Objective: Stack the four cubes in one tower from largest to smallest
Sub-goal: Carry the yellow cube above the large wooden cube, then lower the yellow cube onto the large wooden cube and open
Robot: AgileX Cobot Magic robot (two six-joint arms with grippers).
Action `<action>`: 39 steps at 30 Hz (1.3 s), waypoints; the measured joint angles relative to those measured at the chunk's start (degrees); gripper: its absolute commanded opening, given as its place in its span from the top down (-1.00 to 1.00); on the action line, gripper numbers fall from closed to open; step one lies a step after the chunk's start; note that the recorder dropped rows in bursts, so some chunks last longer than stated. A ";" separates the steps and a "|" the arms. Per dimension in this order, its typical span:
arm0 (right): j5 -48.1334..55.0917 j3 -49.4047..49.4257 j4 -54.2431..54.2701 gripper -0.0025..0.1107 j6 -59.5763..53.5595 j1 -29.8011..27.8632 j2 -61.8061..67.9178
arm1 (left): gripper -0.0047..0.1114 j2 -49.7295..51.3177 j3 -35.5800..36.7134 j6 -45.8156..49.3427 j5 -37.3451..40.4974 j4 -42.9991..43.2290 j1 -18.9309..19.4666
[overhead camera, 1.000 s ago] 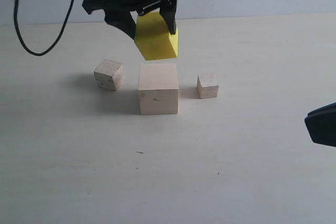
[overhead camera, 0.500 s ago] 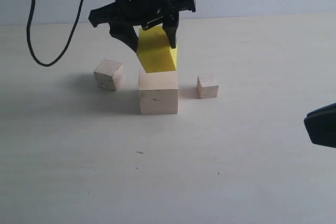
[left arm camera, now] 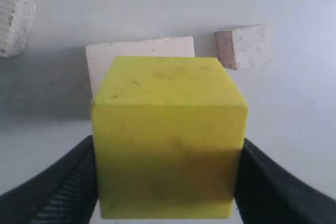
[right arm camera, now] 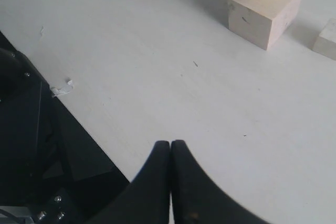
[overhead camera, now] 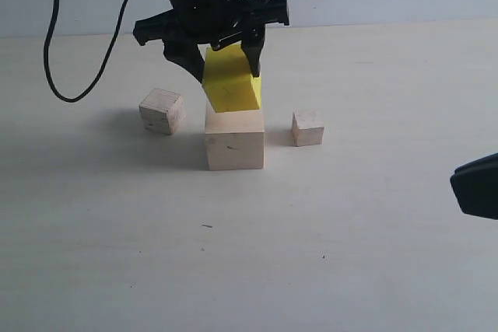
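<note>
With the right tool (right arm camera: 170, 153) pressed together, the left tool (overhead camera: 220, 68) pinched the tilted bright yellow cube (overhead camera: 231, 87) onto the large pale wooden cube (overhead camera: 234, 141), leaving the grainy wooden cube (overhead camera: 162, 110) at its nine o'clock and the tiny wooden cube (overhead camera: 308, 127) at three o'clock unstacked.

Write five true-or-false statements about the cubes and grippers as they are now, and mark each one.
1. The left gripper grips the yellow cube. True.
2. The yellow cube sits level. False: it is tilted over the large pale cube.
3. The right gripper is open. False: it is shut and empty.
4. The tiny cube stands on the table, apart from the large pale cube. True.
5. The grainy cube is stacked. False: it stands alone on the table.
</note>
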 measured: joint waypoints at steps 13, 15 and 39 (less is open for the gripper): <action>0.00 0.00 0.23 0.96 -0.34 0.00 0.00 | 0.92 1.98 0.00 -0.52 0.00 1.00 0.00; 0.00 0.00 0.34 0.96 -0.34 0.00 0.00 | 0.92 2.06 0.00 -0.52 0.00 1.04 0.00; 0.00 0.00 0.34 0.96 -0.34 0.00 0.00 | 0.51 2.79 0.00 -2.19 -0.10 1.84 0.00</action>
